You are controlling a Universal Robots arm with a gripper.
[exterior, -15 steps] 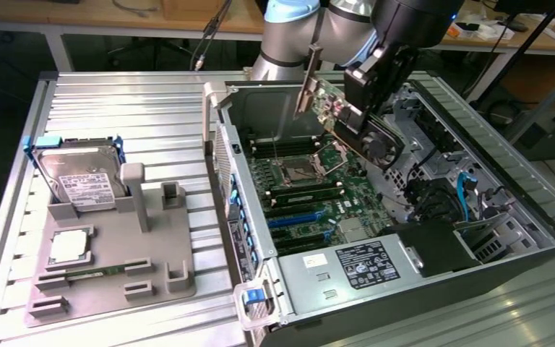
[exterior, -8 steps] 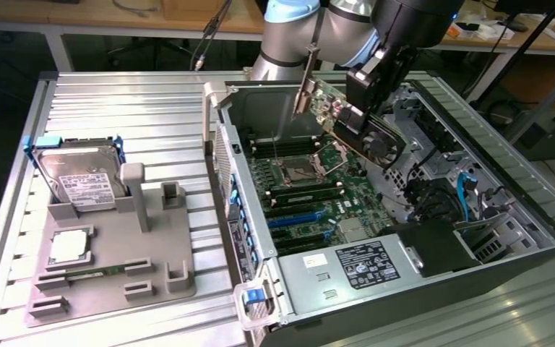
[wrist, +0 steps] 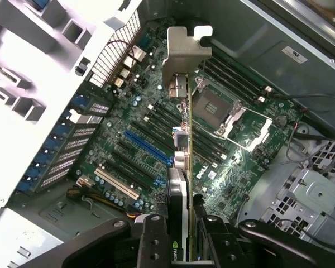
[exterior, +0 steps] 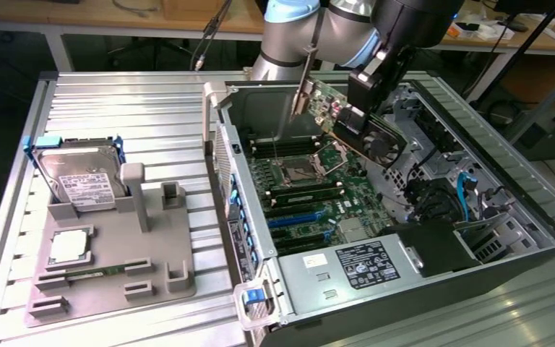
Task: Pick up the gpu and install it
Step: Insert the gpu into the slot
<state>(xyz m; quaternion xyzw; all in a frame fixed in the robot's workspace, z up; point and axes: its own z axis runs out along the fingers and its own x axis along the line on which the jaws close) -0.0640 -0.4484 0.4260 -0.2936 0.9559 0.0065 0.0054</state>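
The tool (wrist: 184, 226) is clamped on the gpu (wrist: 185, 53) above the motherboard (wrist: 151, 92); we judge it light, rigid, fragile, best held by its edges.

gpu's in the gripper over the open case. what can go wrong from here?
1. The gpu hangs in the gripper above the motherboard. Lowered off-line, its edge may hit board parts rather than seat in the blue slot.
2. Its metal bracket may catch on the case's rear wall.
3. The processor socket lies close by, so a slip could damage it.
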